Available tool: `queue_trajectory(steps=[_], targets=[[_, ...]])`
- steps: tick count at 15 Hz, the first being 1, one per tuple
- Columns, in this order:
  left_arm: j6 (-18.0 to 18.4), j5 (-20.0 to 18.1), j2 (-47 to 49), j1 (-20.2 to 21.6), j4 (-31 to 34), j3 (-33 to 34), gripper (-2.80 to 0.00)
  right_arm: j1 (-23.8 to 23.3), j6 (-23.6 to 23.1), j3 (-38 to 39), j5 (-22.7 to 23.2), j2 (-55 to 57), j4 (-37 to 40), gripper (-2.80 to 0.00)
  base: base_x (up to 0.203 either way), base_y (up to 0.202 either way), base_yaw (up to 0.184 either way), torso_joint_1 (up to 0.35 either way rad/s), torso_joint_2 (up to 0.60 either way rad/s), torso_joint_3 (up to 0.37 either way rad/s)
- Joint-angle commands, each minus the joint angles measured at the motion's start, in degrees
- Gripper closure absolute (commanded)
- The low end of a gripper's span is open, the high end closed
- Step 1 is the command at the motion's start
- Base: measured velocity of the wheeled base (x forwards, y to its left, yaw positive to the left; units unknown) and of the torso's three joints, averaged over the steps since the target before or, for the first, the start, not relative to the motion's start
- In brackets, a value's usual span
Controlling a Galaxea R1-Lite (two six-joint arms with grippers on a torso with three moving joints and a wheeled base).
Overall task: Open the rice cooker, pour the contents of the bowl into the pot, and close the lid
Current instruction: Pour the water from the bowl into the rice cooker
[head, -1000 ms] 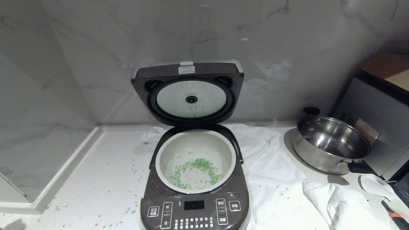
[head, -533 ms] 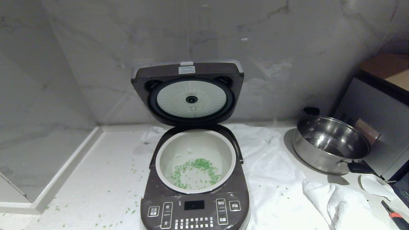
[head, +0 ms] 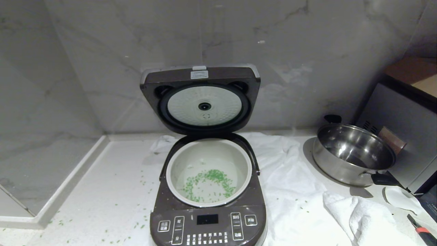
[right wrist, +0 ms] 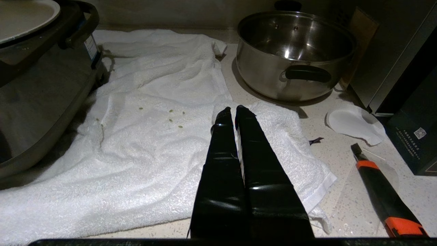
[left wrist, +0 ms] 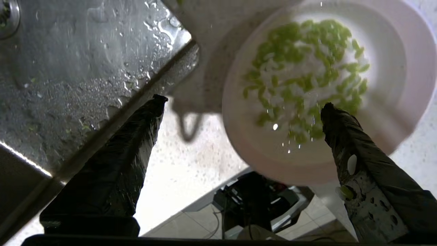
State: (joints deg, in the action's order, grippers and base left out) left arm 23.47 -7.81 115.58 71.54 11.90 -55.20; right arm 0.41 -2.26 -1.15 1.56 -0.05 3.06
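The dark brown rice cooker (head: 208,223) stands open at the middle of the counter, its lid (head: 201,77) raised against the wall. Its pale pot (head: 208,150) holds scattered green bits (head: 213,176). The pink bowl (left wrist: 392,51) shows only in the left wrist view, on the counter beside a sink, with green contents (left wrist: 307,68) and water in it. My left gripper (left wrist: 244,102) hangs open just above it, one fingertip over the bowl's inside, the other outside its rim. My right gripper (right wrist: 232,108) is shut and empty over a white towel (right wrist: 136,153). Neither arm shows in the head view.
A shiny steel pan (head: 353,153) stands right of the cooker, with a grey appliance (head: 403,136) behind it. The wet steel sink (left wrist: 68,68) lies beside the bowl. An orange-and-black knife (right wrist: 382,191) lies at the counter's right. Green bits (head: 136,225) are strewn left of the cooker.
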Motion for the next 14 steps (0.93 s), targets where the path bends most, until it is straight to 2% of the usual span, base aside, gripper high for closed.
queue_trajectory(steps=[1, 9, 10, 14], targets=[[-0.92, -0.02, 4.45, -0.69, 0.00, -2.89, -2.80, 0.02, -0.03, 0.00, 0.02, 0.03, 0.02, 0.00, 0.000, 0.000, 0.000, 0.000, 0.00, 0.000], [-2.46, 0.49, 10.19, -1.21, -0.10, -5.17, -2.80, 0.02, -0.03, 0.00, 0.02, -0.04, 0.02, 0.00, 0.000, 0.000, 0.000, 0.000, 0.00, 0.000], [-2.46, 0.44, 10.88, -1.22, -0.12, -5.44, 0.00, 0.02, -0.03, 0.00, 0.02, -0.04, 0.02, 0.00, 0.000, 0.000, 0.000, 0.000, 0.00, 0.000], [-2.55, 0.65, 12.23, -1.20, -0.31, -4.98, 0.00, 0.02, -0.03, 0.00, 0.02, -0.03, 0.02, 0.00, 0.000, 0.000, 0.000, 0.000, 0.00, 0.000]])
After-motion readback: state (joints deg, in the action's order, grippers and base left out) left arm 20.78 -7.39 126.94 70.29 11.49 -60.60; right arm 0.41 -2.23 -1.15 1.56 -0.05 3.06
